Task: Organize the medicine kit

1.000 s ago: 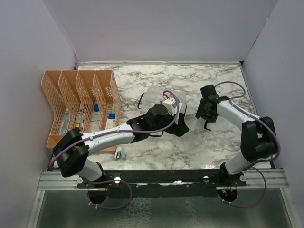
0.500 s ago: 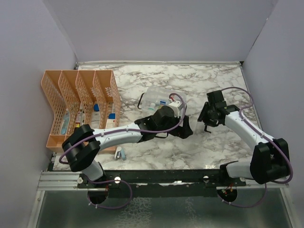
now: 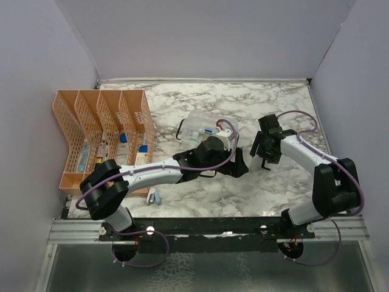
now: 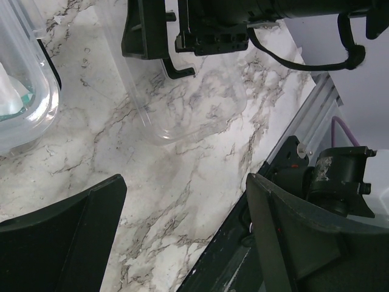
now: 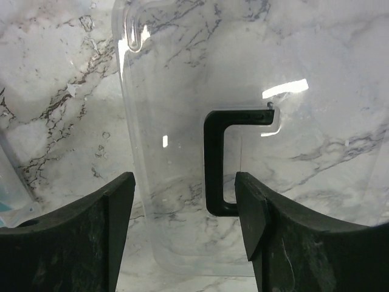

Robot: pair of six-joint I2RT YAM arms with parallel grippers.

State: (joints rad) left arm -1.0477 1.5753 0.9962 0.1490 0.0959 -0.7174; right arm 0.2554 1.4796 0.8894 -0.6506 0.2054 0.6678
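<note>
The medicine kit's clear box (image 3: 200,125) stands open at mid-table with small packets inside; its corner shows at the left edge of the left wrist view (image 4: 21,91). Its clear lid (image 5: 176,109) with the black handle (image 5: 214,164) lies flat on the marble just right of the box, and it also shows in the left wrist view (image 4: 200,103). My right gripper (image 5: 184,182) is open and empty, with its jaws to either side just above the lid's near end (image 3: 262,152). My left gripper (image 4: 182,188) is open and empty, over bare marble beside the lid (image 3: 237,163).
An orange lattice desk organizer (image 3: 103,131) holding several packets stands at the left. A small white and blue item (image 3: 152,196) lies near the front edge. The black front rail (image 4: 285,158) runs along the table's front edge. Grey walls close in the table on three sides.
My left gripper has slid slightly right. My right gripper swung slightly out and back over the lid, and its elbow folded in. Both stay open.
</note>
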